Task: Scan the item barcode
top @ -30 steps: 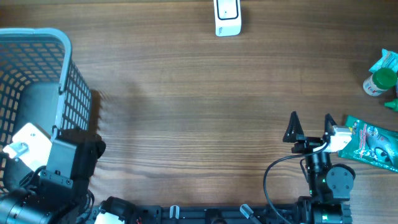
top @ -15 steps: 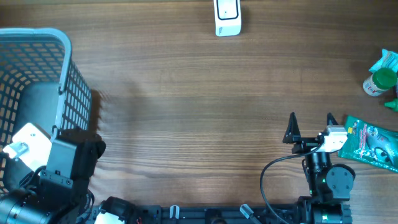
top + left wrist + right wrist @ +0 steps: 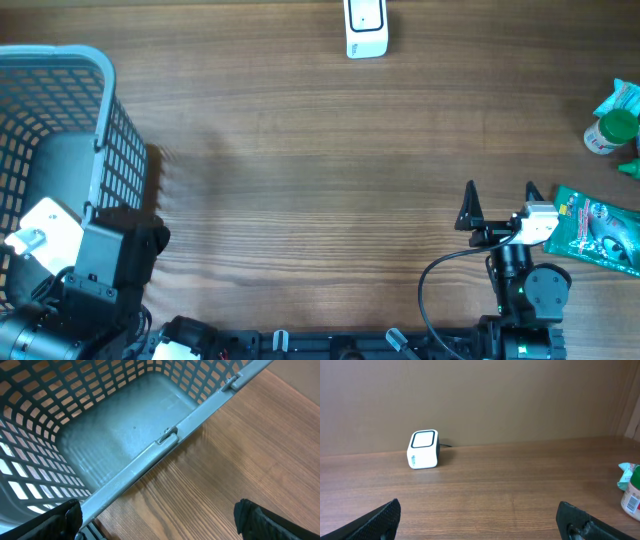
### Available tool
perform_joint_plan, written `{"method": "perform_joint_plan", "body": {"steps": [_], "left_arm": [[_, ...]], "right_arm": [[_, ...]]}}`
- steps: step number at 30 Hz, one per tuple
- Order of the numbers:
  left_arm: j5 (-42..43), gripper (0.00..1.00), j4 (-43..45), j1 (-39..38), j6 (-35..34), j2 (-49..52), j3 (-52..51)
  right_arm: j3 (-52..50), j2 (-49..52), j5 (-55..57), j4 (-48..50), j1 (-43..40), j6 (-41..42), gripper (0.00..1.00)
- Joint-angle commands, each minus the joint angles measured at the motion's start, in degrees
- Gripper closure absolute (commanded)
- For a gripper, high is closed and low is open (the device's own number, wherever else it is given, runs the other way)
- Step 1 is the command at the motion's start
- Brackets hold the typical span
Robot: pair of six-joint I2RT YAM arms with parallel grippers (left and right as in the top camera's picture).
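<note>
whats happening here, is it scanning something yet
Not yet; nothing is being handled. The left gripper is open and empty above the rim of the grey basket. The right gripper is open and empty too, facing the white barcode scanner across the table. A green packet and a green-capped bottle lie to its right, not picked up.

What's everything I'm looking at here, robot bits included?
table: one, brown wood, under everything
basket: one, grey-blue, left side
scanner: one, white, far edge, middle
bottle: one, white with green cap, right edge
wrapper: one, pale green, next to the bottle
pouch: one, green, lying flat, near right
left gripper: one, black, open, above the basket's rim
right gripper: one, black, open, beside the pouch, facing the scanner
</note>
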Motion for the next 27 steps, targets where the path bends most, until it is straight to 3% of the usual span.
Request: {"method": "perform_joint_plan", "body": {"steps": [1,3,5,7,9,10,13,16,19,21,27], "left_arm": [[1.46,0.00,0.22,-0.79,-0.74,-0.31,0.11],[1.77,0.00,0.35,-1.75,-0.76,-2.95,0.11],[5.11,0.00,6.51,0.70,-0.63,-9.16,-0.22],[12.66,0.00,17.64,4.26,12.66,-15.96,-3.63],[25.88,0.00,35.98,8.74,31.65,-24.65,-13.77],[30.14,0.00,42.29,10.60,34.86,-28.39,-18.62],[41.40,0.00,64.15,17.09,36.00,-40.61,-38.56],[47.52,0.00,78.71,18.95,36.00,-47.04,-54.60],[47.54,0.00,87.78,18.95,36.30,-47.52,-63.65],[49.24,0.00,92.28,18.62,40.41,-47.52,-69.35],[49.59,0.00,93.13,16.72,48.87,-47.52,-74.95]], "right_arm": [[-0.07,-0.68,-0.04,0.09,0.35,-1.11,0.00],[-0.07,-0.68,-0.04,0.09,0.35,-1.11,0.00],[-0.07,-0.68,-0.04,0.09,0.35,-1.09,0.00],[-0.07,-0.68,-0.04,0.09,0.35,-1.11,0.00],[-0.07,-0.68,-0.04,0.09,0.35,-1.14,0.01],[-0.07,-0.68,-0.04,0.09,0.35,-1.09,0.00],[-0.07,-0.68,-0.04,0.09,0.35,-1.09,0.00],[-0.07,-0.68,-0.04,0.09,0.35,-1.11,0.00],[-0.07,-0.68,-0.04,0.09,0.35,-1.09,0.00],[-0.07,-0.68,-0.04,0.09,0.35,-1.14,0.00],[-0.07,-0.68,-0.04,0.09,0.35,-1.09,0.00]]}}
